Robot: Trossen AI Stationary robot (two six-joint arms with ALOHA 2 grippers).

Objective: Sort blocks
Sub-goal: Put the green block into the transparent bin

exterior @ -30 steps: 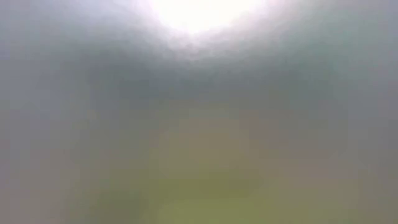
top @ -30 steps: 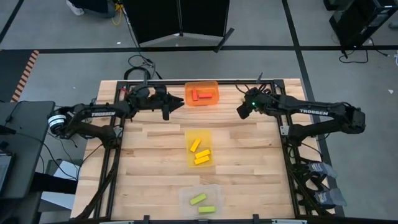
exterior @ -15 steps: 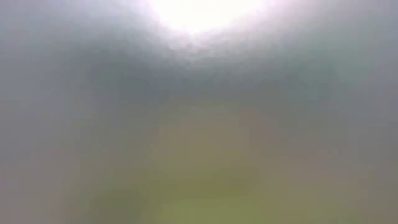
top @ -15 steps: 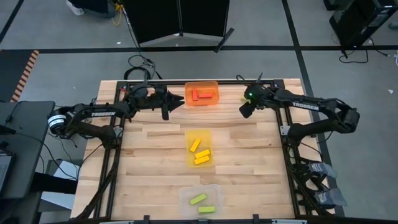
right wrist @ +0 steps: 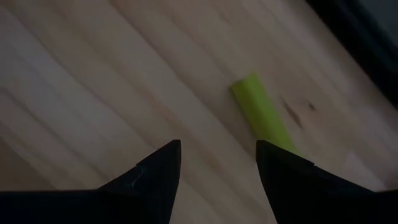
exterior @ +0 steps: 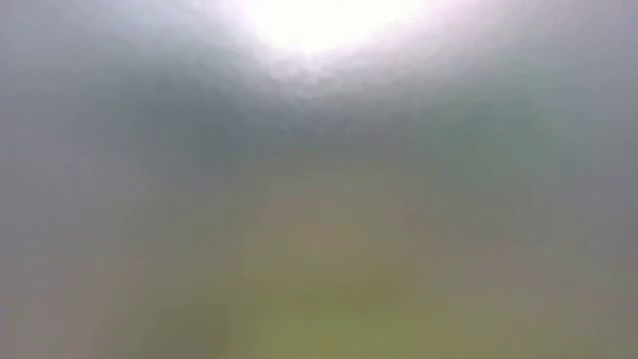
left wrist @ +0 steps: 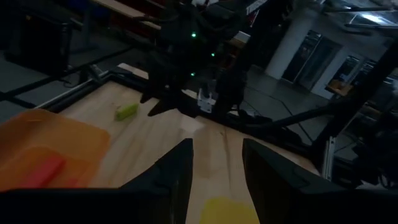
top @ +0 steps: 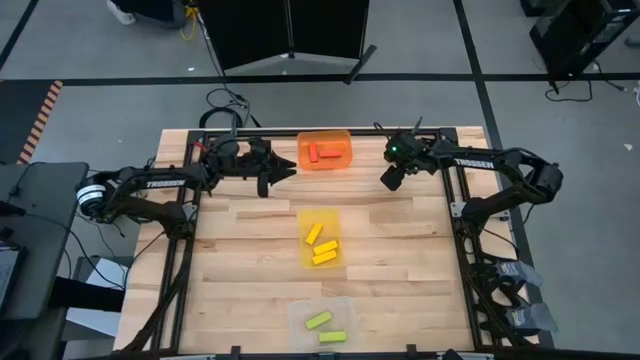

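Two red blocks [top: 324, 152] lie in the orange tray [top: 342, 162] at the table's far edge. Yellow blocks [top: 322, 246] lie in the yellow tray [top: 307, 222] at mid-table, and two lime blocks [top: 324, 327] in the clear tray [top: 298, 316] near the front. One loose lime block [right wrist: 262, 113] lies flat on the wood just ahead of my open right gripper [right wrist: 217, 155], right of the orange tray [top: 384, 183]; the left wrist view shows that block [left wrist: 126, 111] too. My open left gripper [top: 289, 168] hovers left of the orange tray, holding nothing [left wrist: 214, 162].
A black metal frame [top: 455, 215] runs round the wooden table [top: 240, 250]. Bare wood lies left and right of the tray row. The low view is blurred to a grey-green haze and shows nothing usable.
My right arm has drawn its elbow in toward the table, and its wrist has shifted a little toward the far edge and the orange tray. Its fingers stay open. The blocks and trays have not moved.
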